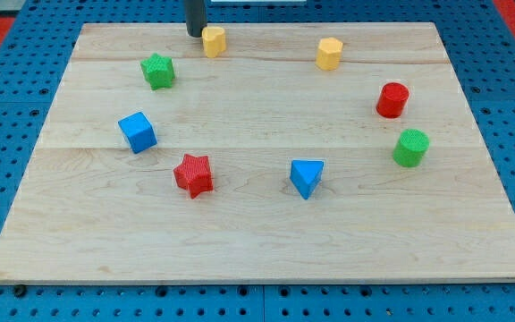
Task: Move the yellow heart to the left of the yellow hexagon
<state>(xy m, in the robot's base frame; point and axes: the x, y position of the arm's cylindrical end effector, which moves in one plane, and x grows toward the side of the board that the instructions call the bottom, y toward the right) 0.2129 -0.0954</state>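
Tip [195,34]: lower end of dark rod, upper centre-left of frame, at far edge of wooden board [257,233]. No claw fitted; nothing to release, clench or grasp. Resting just beside, possibly touching, the left flank of the nearer yellow block; contact not resolvable.

Yellow heart [214,40]: upper centre-left, immediately right of tip, near board's top edge. Identified as heart by judgement only; notch at top faintly suggested, shape small in view.

Yellow hexagon [329,53]: upper centre-right, well apart from heart, faceted sides visible. Heart already on hexagon's left side, though with a wide gap; closing that gap likely the remaining work.

Handling, judged: small, rigid, ribbed-looking block, probably light plastic; apt to slide readily on smooth wood and to spin if pushed off-centre. Not fragile. No taking hold possible; contact point best at middle of left face, low down, pushing toward frame right. Lobed outline likely to deflect a push placed near a corner. Nearness to top edge: risk of sliding off board if push angles upward.

Outward, remaining stock:
- Green star [158,71], upper left, near tip but apart.
- Blue cube [138,131], left.
- Red star [193,174], lower centre-left.
- Blue triangular block [307,177], lower centre.
- Red cylinder [392,99], right.
- Green cylinder [411,148], right, below red cylinder.

None in the path between heart and hexagon.
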